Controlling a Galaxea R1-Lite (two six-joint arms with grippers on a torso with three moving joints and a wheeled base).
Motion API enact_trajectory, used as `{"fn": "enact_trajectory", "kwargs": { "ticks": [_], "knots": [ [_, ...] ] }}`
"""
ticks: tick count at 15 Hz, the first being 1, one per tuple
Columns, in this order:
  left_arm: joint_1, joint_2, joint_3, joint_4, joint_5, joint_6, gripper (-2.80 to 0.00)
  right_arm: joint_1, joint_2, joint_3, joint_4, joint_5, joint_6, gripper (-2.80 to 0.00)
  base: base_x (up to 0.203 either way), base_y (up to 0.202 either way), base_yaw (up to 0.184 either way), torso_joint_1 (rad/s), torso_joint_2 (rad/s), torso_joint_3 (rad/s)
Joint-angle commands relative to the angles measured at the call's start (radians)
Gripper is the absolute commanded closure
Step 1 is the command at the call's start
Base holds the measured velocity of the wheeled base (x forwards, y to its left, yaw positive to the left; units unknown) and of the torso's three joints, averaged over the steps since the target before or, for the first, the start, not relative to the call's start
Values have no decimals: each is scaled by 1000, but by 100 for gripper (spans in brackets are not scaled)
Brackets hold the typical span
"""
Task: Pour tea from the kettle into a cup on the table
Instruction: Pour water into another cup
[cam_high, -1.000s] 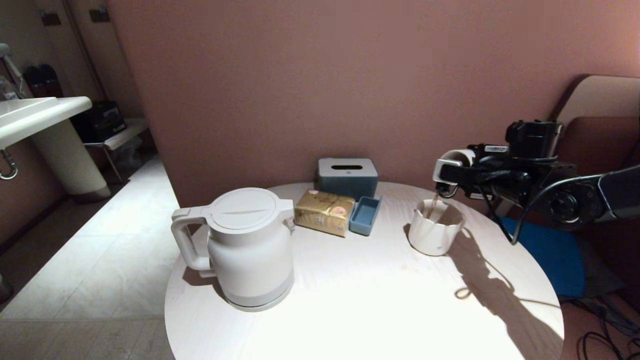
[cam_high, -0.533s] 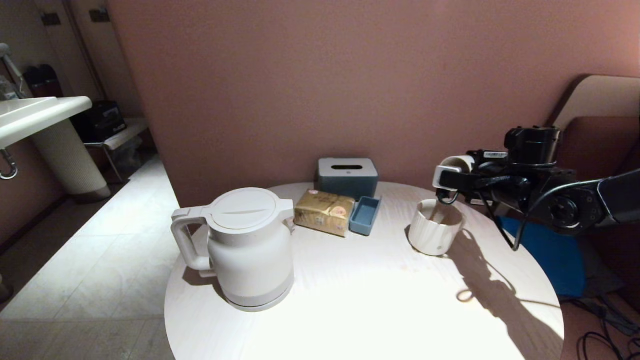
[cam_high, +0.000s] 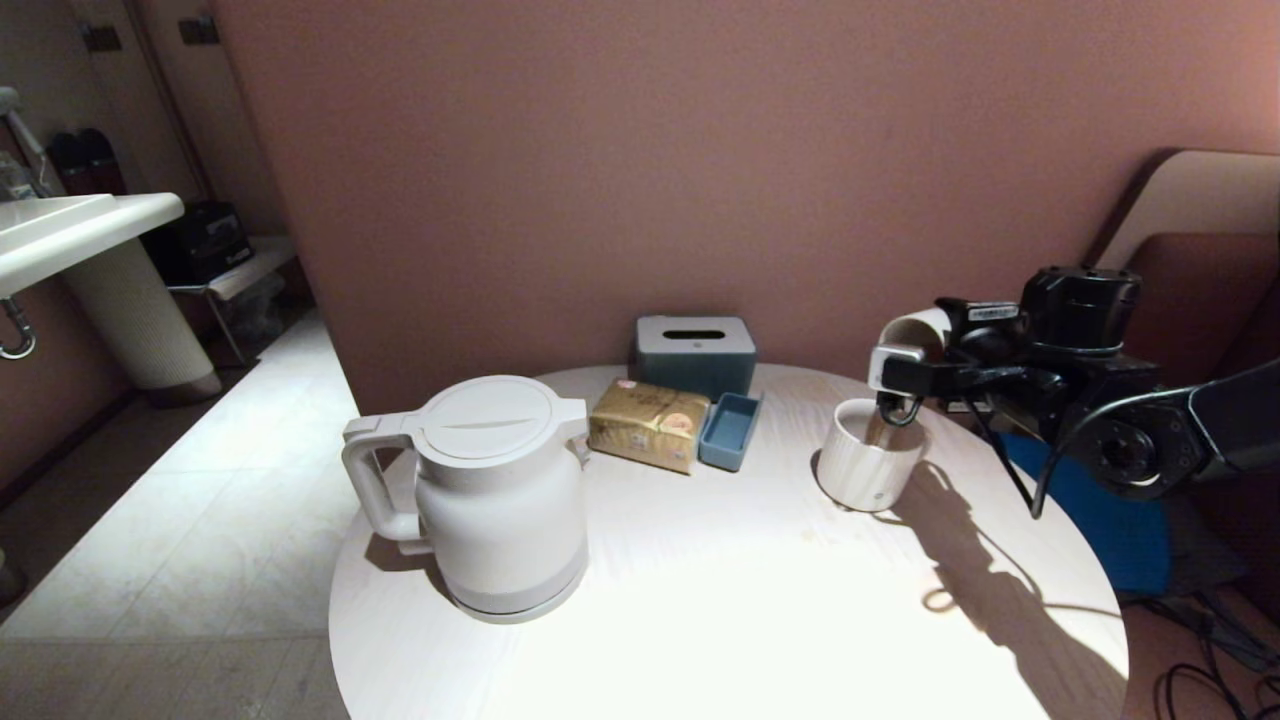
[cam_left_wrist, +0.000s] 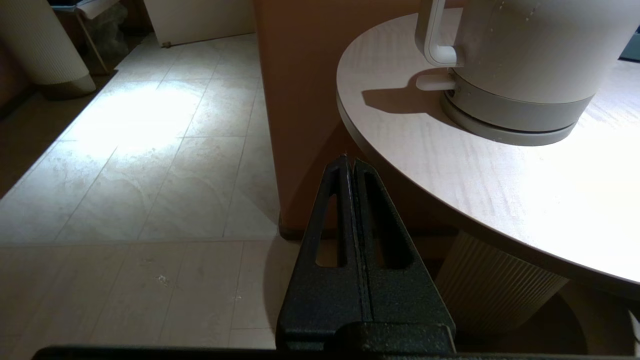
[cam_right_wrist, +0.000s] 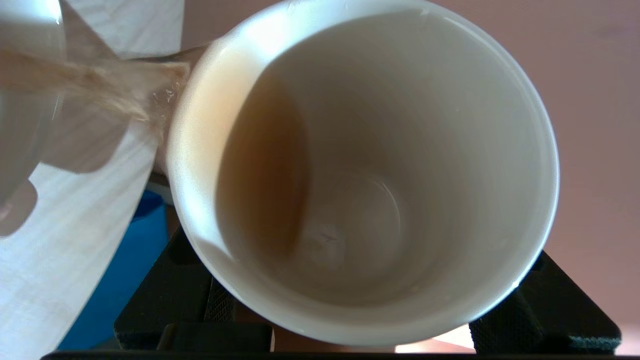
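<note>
Left side: left gripper (cam_left_wrist: 352, 165) parked low beside the worktop (cam_high: 720, 600) edge, over the floor tiles, jaws pressed together on nothing. Idle.

Kettle (cam_high: 490, 490) upright on the left part of the worktop, lid on, handle toward the left edge. Nothing touches it.

Middle, toward the wall: gold packet (cam_high: 648, 425), small blue tray (cam_high: 728, 432) touching it, grey tissue box (cam_high: 695, 352) just behind both. None of these is involved.

Right of centre: ribbed white mug (cam_high: 865, 465) standing upright.

Right side: right gripper (cam_high: 915, 360) reaches in from the right, jaws clamped on the small plain cup (cam_high: 912, 328), held on its side above the far rim of the mug. Wrist view: tea (cam_right_wrist: 260, 175) pooled along the lower wall of the cup, a pale stream (cam_right_wrist: 100, 85) leaving the lip toward the mug; the bottom of the cup is already bare.

Change over the last second: the cup has been rolled further over and now sits a little lower and nearer the mug rim. Kettle, mug and other items have not moved.

Reading: the step in hand is emptying the cup into the mug, not kettle into cup. Judged near its end, since little tea is left. Risk: the stream falls close to the mug rim, so a dribble onto the worktop is possible. The kettle pour is not yet begun.
</note>
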Motion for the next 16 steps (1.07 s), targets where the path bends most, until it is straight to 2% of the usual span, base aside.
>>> {"fn": "enact_trajectory", "kwargs": {
  "ticks": [1,6,9,16],
  "knots": [
    [0,0,0,0,0,0,0,3,-4,17,-34,2,-23,0,0,0,0,0,0,0],
    [0,0,0,0,0,0,0,8,-3,43,-72,18,-73,0,0,0,0,0,0,0],
    [0,0,0,0,0,0,0,10,-1,53,-77,38,-133,0,0,0,0,0,0,0],
    [0,0,0,0,0,0,0,20,18,92,-178,44,-195,0,0,0,0,0,0,0]
  ]
}}
